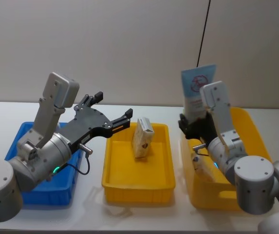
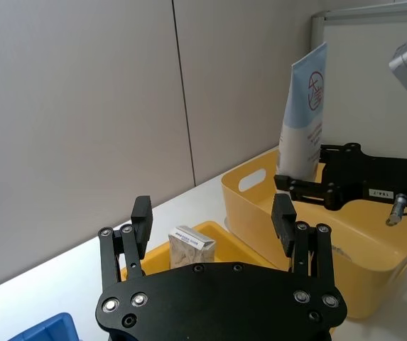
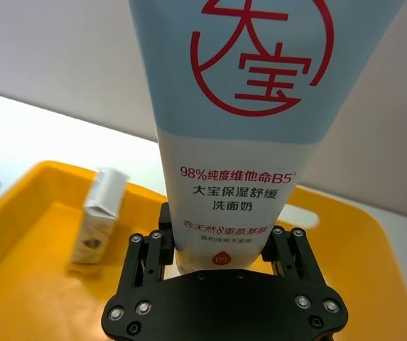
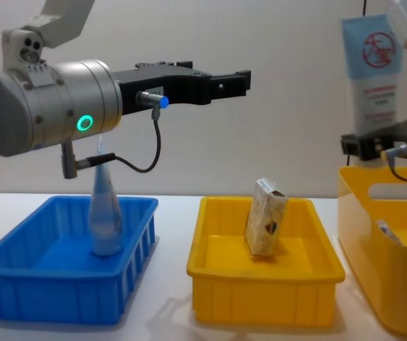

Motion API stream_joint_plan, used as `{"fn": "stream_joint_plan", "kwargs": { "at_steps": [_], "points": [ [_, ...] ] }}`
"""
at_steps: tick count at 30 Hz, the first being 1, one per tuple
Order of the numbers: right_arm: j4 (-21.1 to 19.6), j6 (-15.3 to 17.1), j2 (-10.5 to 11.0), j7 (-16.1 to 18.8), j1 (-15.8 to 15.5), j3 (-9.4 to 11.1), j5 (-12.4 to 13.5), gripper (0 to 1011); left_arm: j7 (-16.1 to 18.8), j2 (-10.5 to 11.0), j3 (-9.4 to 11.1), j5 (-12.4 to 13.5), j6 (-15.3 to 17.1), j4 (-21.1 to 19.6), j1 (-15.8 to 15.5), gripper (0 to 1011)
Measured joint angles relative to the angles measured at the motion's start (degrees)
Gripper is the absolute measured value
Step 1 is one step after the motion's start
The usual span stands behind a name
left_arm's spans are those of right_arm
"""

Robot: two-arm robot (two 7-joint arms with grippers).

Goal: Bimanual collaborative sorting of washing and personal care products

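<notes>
My right gripper [image 1: 195,126] is shut on the lower end of a pale blue tube [image 1: 197,90] with a red round logo, holding it upright above the tall yellow bin [image 1: 249,141]. The right wrist view shows the tube [image 3: 231,142] clamped between the fingers [image 3: 162,241]. A beige carton [image 1: 143,137] stands in the shallow yellow bin [image 1: 137,183]. Another pale tube [image 4: 106,213] stands in the blue bin [image 4: 61,288]. My left gripper [image 1: 113,108] is open and holds nothing, raised between the blue bin and the shallow yellow bin, pointing toward the carton [image 2: 191,245].
The three bins sit side by side on a white table [image 1: 144,214], backed by a plain wall. A whitish item [image 1: 202,168] lies inside the tall yellow bin. A black wall seam runs behind the right arm.
</notes>
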Motion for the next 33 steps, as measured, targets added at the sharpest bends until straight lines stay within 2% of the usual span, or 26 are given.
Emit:
{"fn": "stream_joint_plan", "kwargs": {
  "at_steps": [12, 25, 32, 33],
  "points": [
    [0.86, 5.22, -2.37, -7.8, -0.81, 3.65, -1.9, 627, 0.0, 0.0, 0.0, 0.01, 0.0, 0.0, 0.0, 1001],
    [2.76, 9.53, -4.72, -15.53, -1.41, 7.91, -3.5, 627, 0.0, 0.0, 0.0, 0.01, 0.0, 0.0, 0.0, 1001],
    [2.67, 10.01, -5.0, -16.54, -2.07, 8.88, -3.87, 630, 0.0, 0.0, 0.0, 0.01, 0.0, 0.0, 0.0, 1001],
    [2.44, 9.95, -4.97, -16.52, -2.26, 8.91, -3.92, 682, 0.0, 0.0, 0.0, 0.01, 0.0, 0.0, 0.0, 1001]
  ]
}}
